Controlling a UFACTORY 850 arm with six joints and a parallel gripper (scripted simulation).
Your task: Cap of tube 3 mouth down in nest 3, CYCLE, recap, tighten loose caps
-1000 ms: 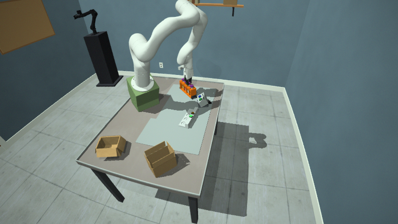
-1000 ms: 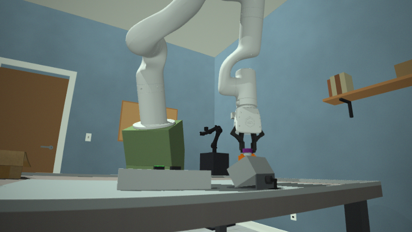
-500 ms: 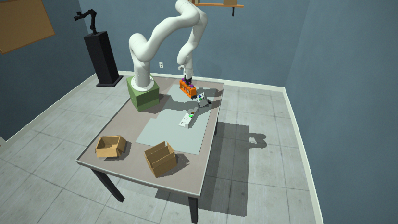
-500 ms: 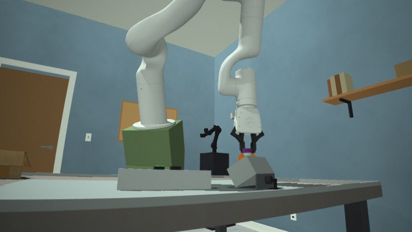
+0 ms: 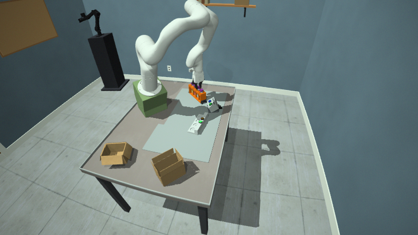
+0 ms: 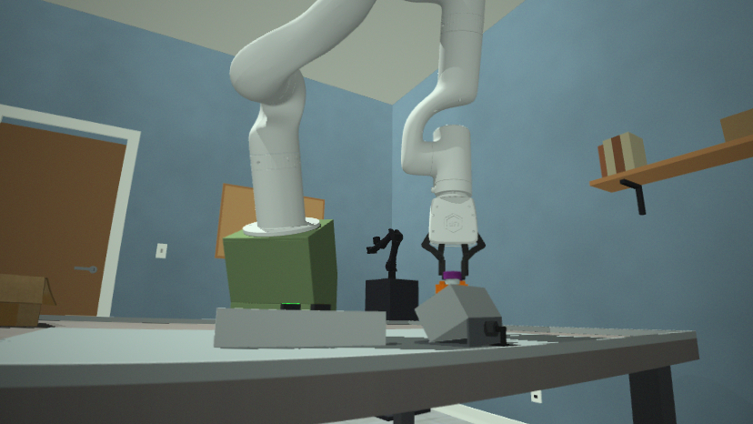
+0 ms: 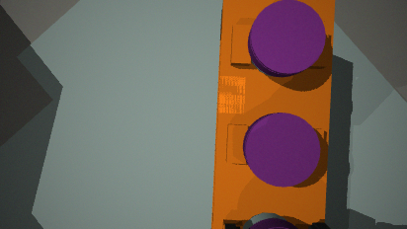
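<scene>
Green lamp [image 5: 200, 121] [image 6: 290, 305] lit. Our gripper [image 5: 198, 86] [image 6: 453, 275] [image 7: 276, 225] pinches a purple cap [image 5: 198, 87] [image 7: 274, 225] over the orange rack [image 5: 201, 97] [image 6: 440, 287] [image 7: 272, 101]; tube number unclear. For tightening, we judge it best to stay centred, twist level, follow the thread down, and stop at firm resistance.

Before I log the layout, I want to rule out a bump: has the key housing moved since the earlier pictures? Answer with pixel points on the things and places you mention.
No. Against the table edge [image 5: 146, 189] [image 6: 368, 376] in the top view, the key housing [image 5: 214, 108] [image 6: 456, 316] stands where it did, shifted neither way.
</scene>
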